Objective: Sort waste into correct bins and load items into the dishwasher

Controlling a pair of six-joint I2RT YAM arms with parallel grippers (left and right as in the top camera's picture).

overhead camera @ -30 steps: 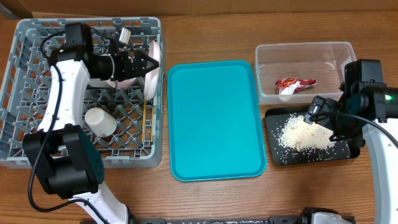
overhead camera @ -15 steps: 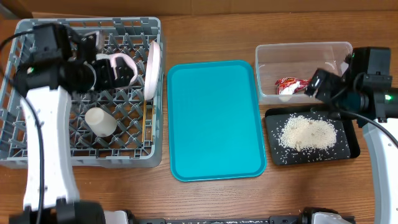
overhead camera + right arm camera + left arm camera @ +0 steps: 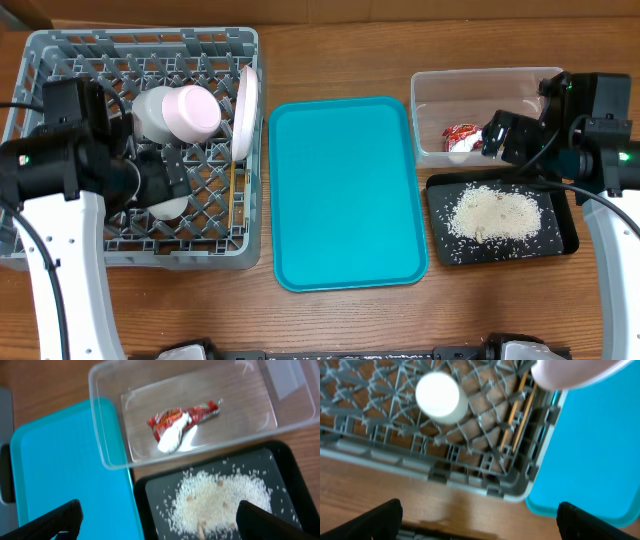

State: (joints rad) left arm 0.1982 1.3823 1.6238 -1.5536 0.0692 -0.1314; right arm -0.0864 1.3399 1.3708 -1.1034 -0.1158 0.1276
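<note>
The grey dish rack [image 3: 60, 60] holds a pinkish-white bowl [image 3: 195, 112], an upright plate [image 3: 245, 98], a small cup [image 3: 440, 391] and chopsticks [image 3: 520, 415] along its right wall. My left gripper [image 3: 172, 178] is open and empty above the cup, at the rack's front; its fingers show in the left wrist view [image 3: 480, 525]. The red-and-white wrapper [image 3: 180, 422] lies in the clear tub [image 3: 480, 80]. Rice [image 3: 225, 497] lies in the black tray [image 3: 565, 235]. My right gripper [image 3: 505, 145] is open and empty over the tub's front edge; its fingers also show in the right wrist view [image 3: 160, 525].
A flat teal tray [image 3: 345, 190] lies between the rack and the bins. A second white dish [image 3: 150, 112] leans behind the bowl. Bare wooden table runs along the front edge.
My left gripper let go of the bowl, left it in the rack and pulled back toward the rack's front. My right gripper rose from the black tray toward the clear tub.
</note>
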